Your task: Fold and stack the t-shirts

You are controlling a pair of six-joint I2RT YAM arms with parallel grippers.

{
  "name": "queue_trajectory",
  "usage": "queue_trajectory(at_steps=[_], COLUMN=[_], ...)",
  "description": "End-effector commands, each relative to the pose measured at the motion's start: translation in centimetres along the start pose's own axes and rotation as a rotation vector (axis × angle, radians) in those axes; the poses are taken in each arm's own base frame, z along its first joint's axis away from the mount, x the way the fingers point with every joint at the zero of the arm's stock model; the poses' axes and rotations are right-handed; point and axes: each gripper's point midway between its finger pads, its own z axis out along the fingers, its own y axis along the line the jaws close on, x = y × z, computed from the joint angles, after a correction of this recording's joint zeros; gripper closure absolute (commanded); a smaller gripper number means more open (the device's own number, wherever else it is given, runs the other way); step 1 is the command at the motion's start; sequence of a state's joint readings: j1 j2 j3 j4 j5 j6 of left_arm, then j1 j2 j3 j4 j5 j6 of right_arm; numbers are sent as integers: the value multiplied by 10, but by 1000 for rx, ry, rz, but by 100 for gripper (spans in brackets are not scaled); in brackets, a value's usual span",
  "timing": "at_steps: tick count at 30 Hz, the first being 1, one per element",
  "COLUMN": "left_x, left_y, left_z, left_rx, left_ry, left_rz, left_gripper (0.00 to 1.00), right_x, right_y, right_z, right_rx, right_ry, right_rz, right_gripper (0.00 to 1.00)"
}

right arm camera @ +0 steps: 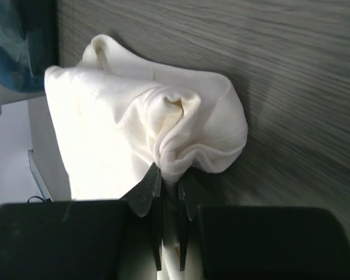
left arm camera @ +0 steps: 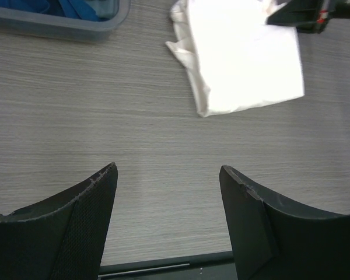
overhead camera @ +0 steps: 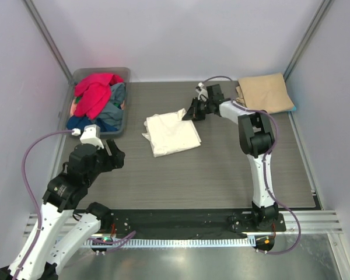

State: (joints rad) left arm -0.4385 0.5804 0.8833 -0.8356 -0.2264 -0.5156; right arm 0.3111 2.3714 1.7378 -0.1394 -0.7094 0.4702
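Observation:
A folded cream-white t-shirt (overhead camera: pixel 172 133) lies mid-table; it also shows in the left wrist view (left arm camera: pixel 245 55) and the right wrist view (right arm camera: pixel 122 128). My right gripper (overhead camera: pixel 192 111) is shut on the shirt's far right corner, cloth bunched between its jaws (right arm camera: pixel 170 175). A folded tan-beige t-shirt (overhead camera: pixel 265 92) lies at the back right. Red (overhead camera: pixel 95 90) and blue-grey (overhead camera: pixel 114 108) shirts are heaped in the grey tub (overhead camera: pixel 118 129) at the back left. My left gripper (overhead camera: pixel 111 156) is open and empty, above bare table (left arm camera: pixel 168 175) near the front left.
The tub's corner shows at the top left of the left wrist view (left arm camera: pixel 58 26). A black strip and metal rail (overhead camera: pixel 181 224) run along the near edge. White walls close in the table on three sides.

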Motion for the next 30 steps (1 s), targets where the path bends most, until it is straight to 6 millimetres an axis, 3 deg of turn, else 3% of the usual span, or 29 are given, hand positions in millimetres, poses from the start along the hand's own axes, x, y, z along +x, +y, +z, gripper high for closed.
queue_trajectory(at_steps=[1,7,11,13,14,19,24,30], left_x=[-2,0,3,5,5,6,7,9], left_y=[-4,-7,-11,-11,-12,-10,-10,-10], left_z=[2,5,9,10,11,12,14,17], left_rx=[18,33,45,46,47,38,34,28], left_ry=[-6,4,29,37,43,42,50,64], left_rz=[5,9,17,20,21,20,22,25], left_gripper=[28,28,29,28,28,28,29,29], right_x=[-43,-66,-97,-108,-123,-153,-184,-207], right_y=[-9,-27,-27,-30,-36,-45,-41,-38], right_z=[-90,-182,-244,-263,-286,-324,-365,-382], right_rx=[179,431,546,577,605,641,684,696], right_ry=[-82,-103,-190,-228,-280,-356,-454,-507], right_rz=[-72,-204,-313,-321,-315,-344,-376,-430], right_gripper=[99,99,99,99,99,99,99,99])
